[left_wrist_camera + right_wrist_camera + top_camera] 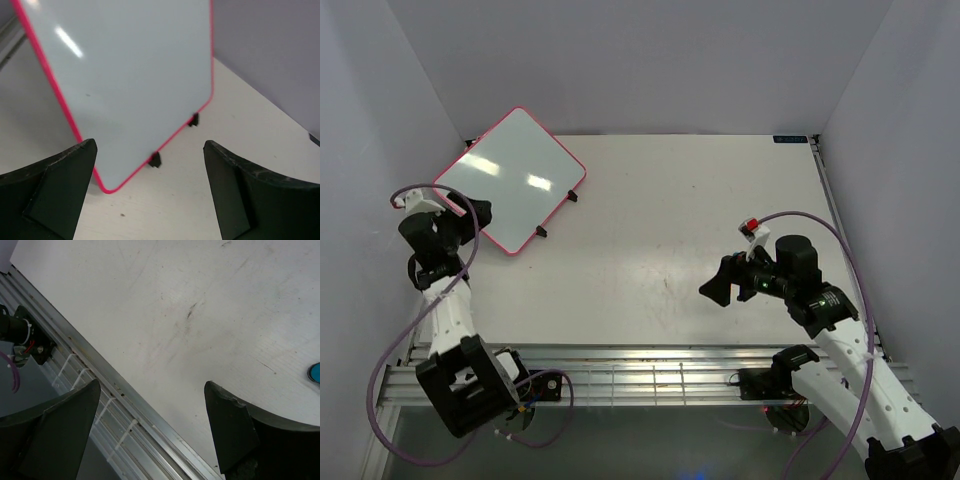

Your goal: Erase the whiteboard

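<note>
The whiteboard (510, 178), glossy white with a pink-red rim, leans tilted on small black feet at the table's back left. No writing shows on it. In the left wrist view the board (130, 70) fills the upper part, with the feet (155, 160) below its edge. My left gripper (472, 215) is open and empty just left of the board's near corner; it also shows in the left wrist view (150, 145). My right gripper (718, 287) is open and empty above bare table at the right (152, 385). A small blue sliver (315, 372), perhaps the eraser, shows at the right edge.
An aluminium rail (650, 370) runs along the table's near edge, also in the right wrist view (100, 385). Grey walls close in the left, back and right sides. The board stands close to the left wall.
</note>
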